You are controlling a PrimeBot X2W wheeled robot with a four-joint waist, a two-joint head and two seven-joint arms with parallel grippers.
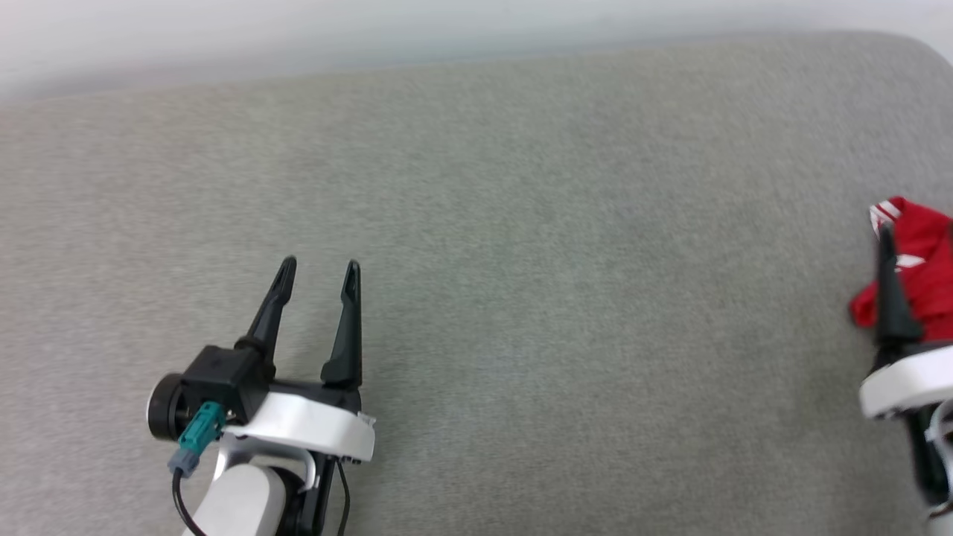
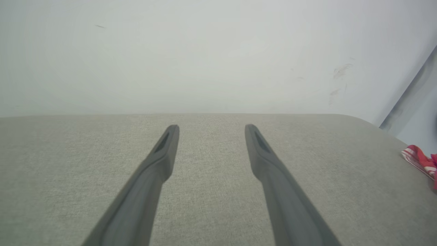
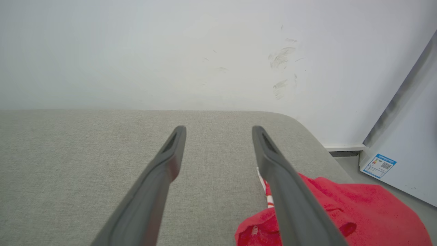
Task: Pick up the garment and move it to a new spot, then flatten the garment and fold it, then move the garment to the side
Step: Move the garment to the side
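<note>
I have the padded grey fabric bench (image 1: 521, 223) running back to a white wall (image 3: 136, 51). The crumpled red jersey T-shirt with striped trim (image 3: 358, 212) sits bunched at the bench's 3 o'clock edge, and I can read no long axis. It lies at 4 o'clock from my right gripper (image 3: 218, 130), whose fingers are spread and empty. My left gripper (image 1: 320, 264), also spread and empty, is well apart from it. I judge the right arm's path unobstructed.
</note>
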